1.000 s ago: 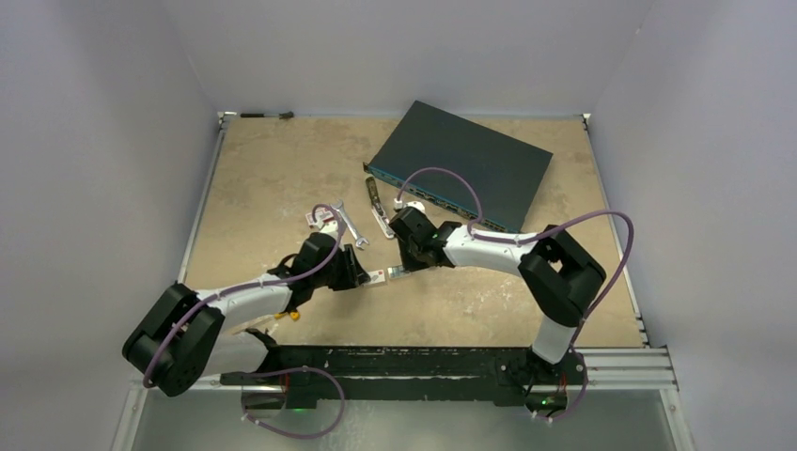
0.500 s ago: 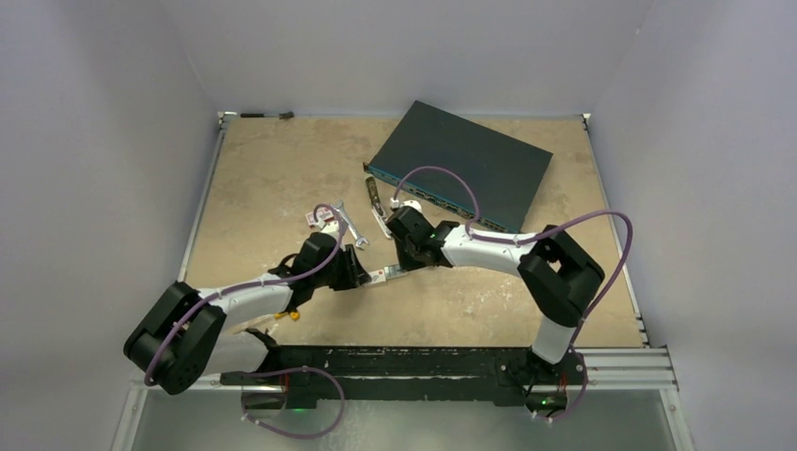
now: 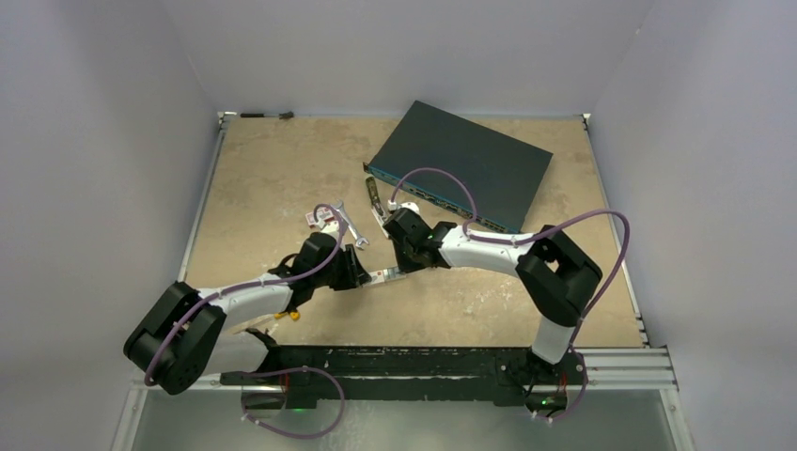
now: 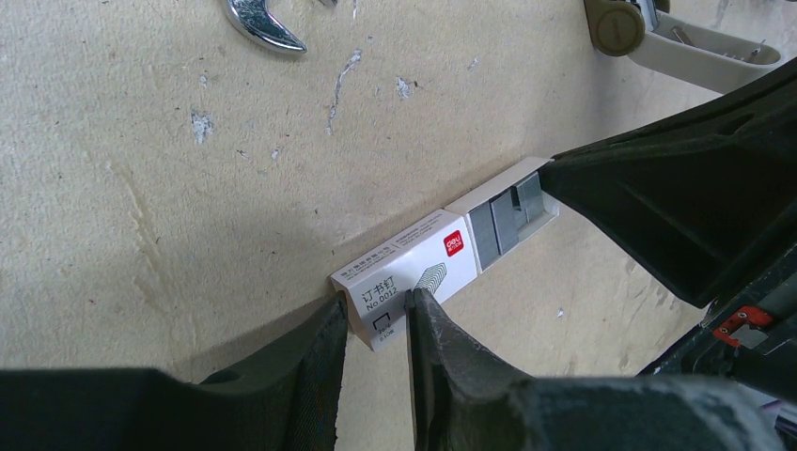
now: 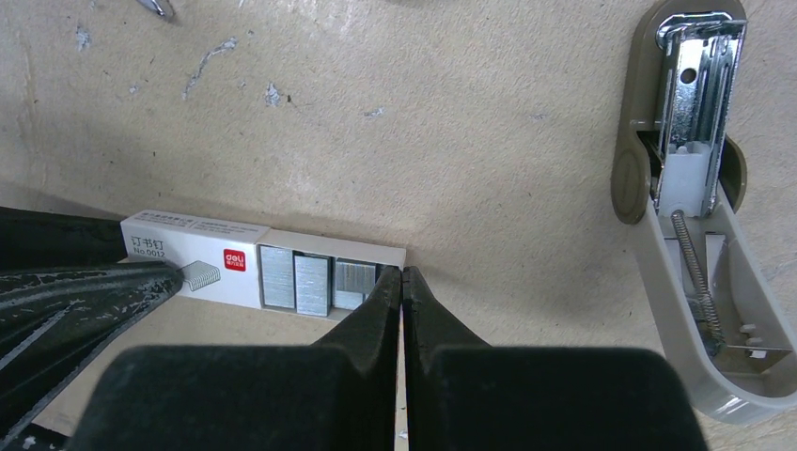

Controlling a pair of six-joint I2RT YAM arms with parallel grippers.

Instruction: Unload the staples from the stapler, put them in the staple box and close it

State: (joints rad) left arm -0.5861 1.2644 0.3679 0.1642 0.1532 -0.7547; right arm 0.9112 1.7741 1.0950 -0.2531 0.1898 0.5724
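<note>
Stapler (image 5: 681, 207): lying open, clear of both jaws. Right gripper (image 5: 402, 277): closed tight, empty, tips against staple box (image 4: 404, 268). Left gripper (image 4: 376, 310): narrowly parted, pinching the staple box.

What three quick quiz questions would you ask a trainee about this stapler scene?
1. True or false: the stapler is folded shut.
2. The left fingers grip the staple box at: A its printed, closed end; B its open tray end; C its middle.
3. Are the right fingers, with their tips at the box's pulled-out tray, open or shut?

Key
1. False: it lies hinged open, metal channel exposed.
2. A
3. Shut
</note>
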